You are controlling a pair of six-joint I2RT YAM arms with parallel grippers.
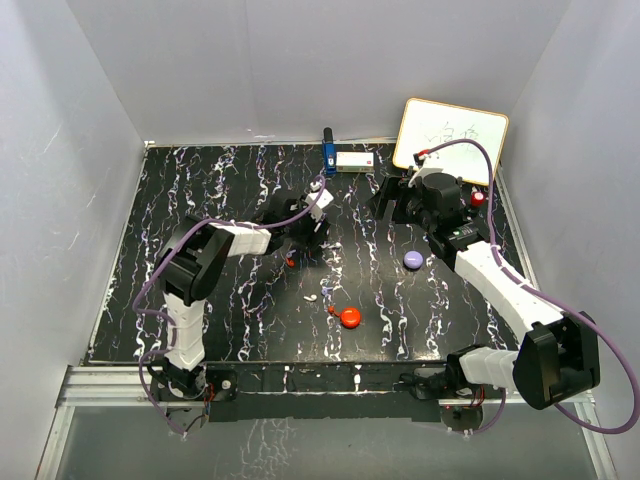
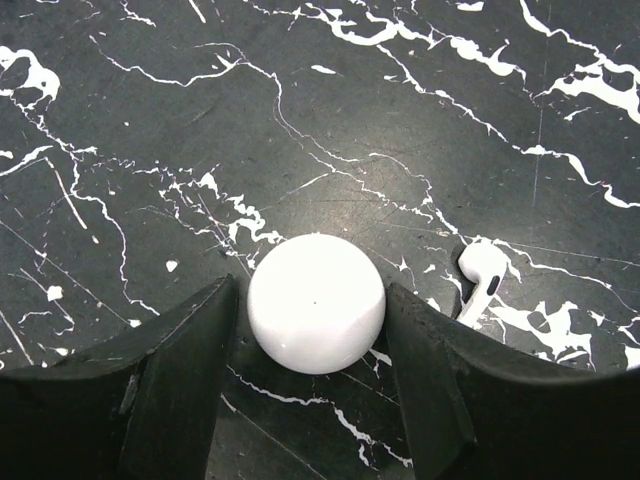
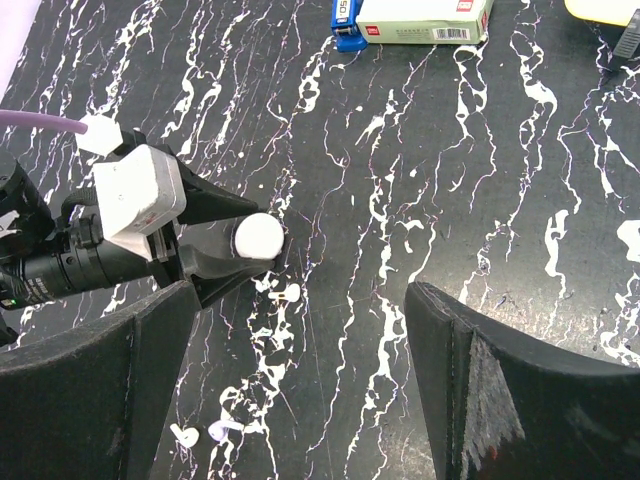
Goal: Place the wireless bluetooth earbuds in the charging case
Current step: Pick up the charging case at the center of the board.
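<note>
My left gripper (image 2: 316, 330) is closing on a round white pod (image 2: 316, 302), one black finger at each side, low over the black marbled table. A tiny white earbud (image 2: 482, 275) lies on the table just right of it. The right wrist view shows the same pod (image 3: 258, 237) in the left gripper and the earbud (image 3: 287, 294) beside it. My right gripper (image 3: 305, 330) is wide open and empty above the table. Two more small pale earbuds (image 3: 200, 432) lie lower left. From above, a white earbud (image 1: 310, 297) and a red one (image 1: 331, 310) lie near a red pod (image 1: 350, 318).
A purple pod (image 1: 413, 259) lies near the right arm, and a red-topped object (image 1: 478, 198) sits by the right arm. A white-and-green box (image 1: 347, 158) and a small whiteboard (image 1: 450, 135) stand at the back. Grey walls close in the table.
</note>
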